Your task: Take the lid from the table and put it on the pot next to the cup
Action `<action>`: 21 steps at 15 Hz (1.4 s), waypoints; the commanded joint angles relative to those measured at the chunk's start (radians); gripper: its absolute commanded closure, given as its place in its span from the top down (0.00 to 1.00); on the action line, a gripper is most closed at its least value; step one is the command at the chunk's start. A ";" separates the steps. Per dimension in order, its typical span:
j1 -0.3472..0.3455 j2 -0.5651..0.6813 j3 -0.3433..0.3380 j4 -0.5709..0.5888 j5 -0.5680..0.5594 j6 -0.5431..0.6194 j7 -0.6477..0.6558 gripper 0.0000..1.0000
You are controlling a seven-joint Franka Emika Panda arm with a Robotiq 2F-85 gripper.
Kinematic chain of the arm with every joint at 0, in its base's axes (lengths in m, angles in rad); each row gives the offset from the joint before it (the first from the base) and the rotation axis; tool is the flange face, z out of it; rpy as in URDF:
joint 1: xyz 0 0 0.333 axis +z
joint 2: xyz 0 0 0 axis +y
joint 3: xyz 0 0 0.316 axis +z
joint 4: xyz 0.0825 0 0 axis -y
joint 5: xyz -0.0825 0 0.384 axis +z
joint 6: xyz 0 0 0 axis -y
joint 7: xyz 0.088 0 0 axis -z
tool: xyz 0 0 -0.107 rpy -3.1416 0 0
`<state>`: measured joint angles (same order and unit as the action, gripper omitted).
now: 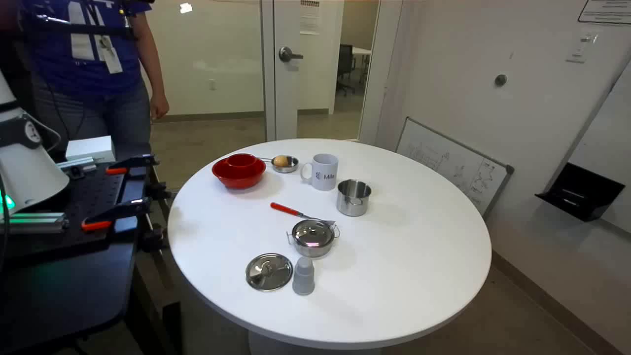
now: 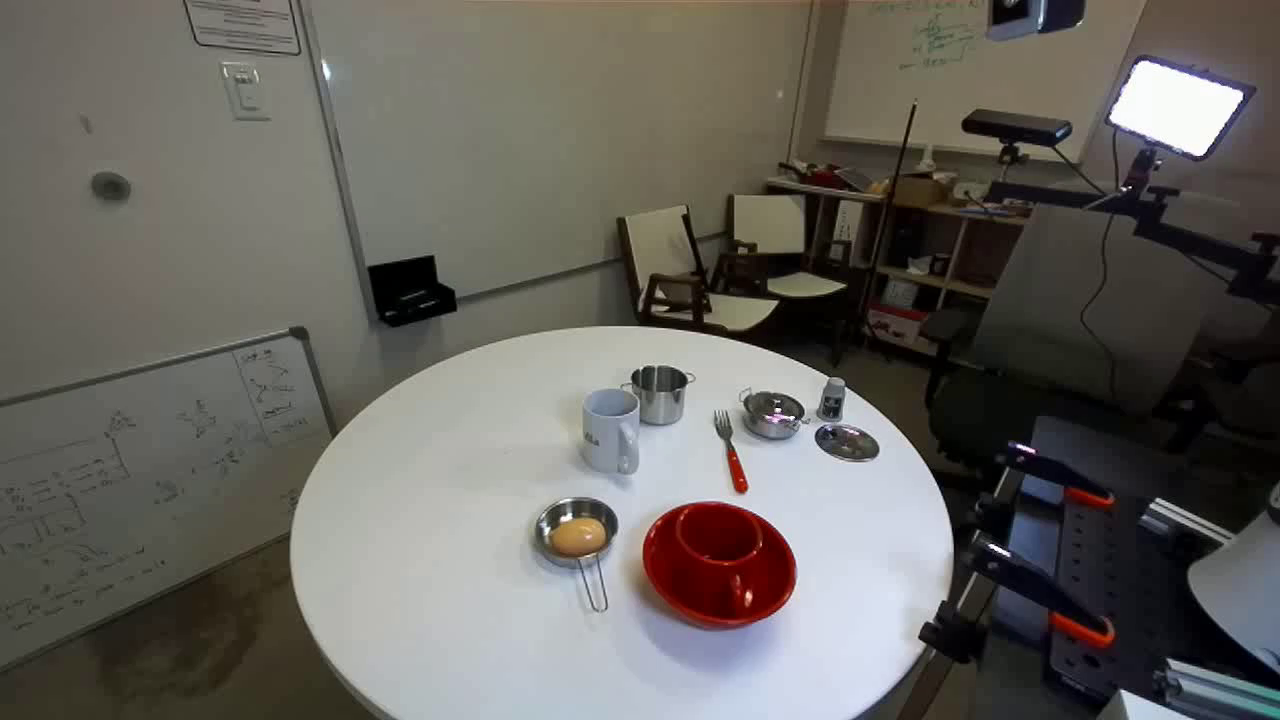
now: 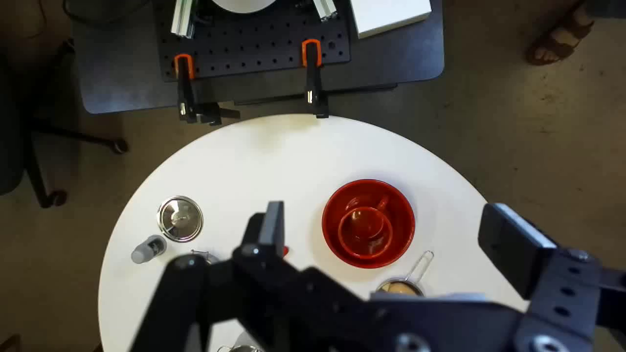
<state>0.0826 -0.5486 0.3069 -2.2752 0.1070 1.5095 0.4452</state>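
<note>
Released fingers (image 3: 511,252) face down toward the table (image 3: 234,161)

Foremost in the wrist view, the fingers stand wide apart, held high by the arm (image 1: 29,172). Farther off, the lid (image 3: 180,219) lies flat on the table, just beside a grey bottle (image 3: 149,249). In an exterior view, past the lid, come a covered shallow pot (image 1: 314,250) and a fork (image 1: 288,210), and beyond these the uncovered pot (image 1: 352,204) just beside the cup (image 1: 325,171).

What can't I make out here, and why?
Wrist view: most of the fork and lidded pot, covered by the end effector.
Both exterior views: floor of the open steel pot, hidden by its near wall.
In an exterior view: head of the person, cut off by the top edge; wording of the wall notice, too small.
</note>
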 commanded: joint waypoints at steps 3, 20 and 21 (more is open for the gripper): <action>-0.016 -0.013 -0.006 -0.042 -0.022 0.025 0.071 1.00; -0.153 0.158 -0.071 -0.264 -0.050 0.373 0.429 1.00; -0.169 0.194 -0.081 -0.287 -0.066 0.447 0.466 1.00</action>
<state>-0.0507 -0.4446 0.2487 -2.5013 0.0845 1.7801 0.8079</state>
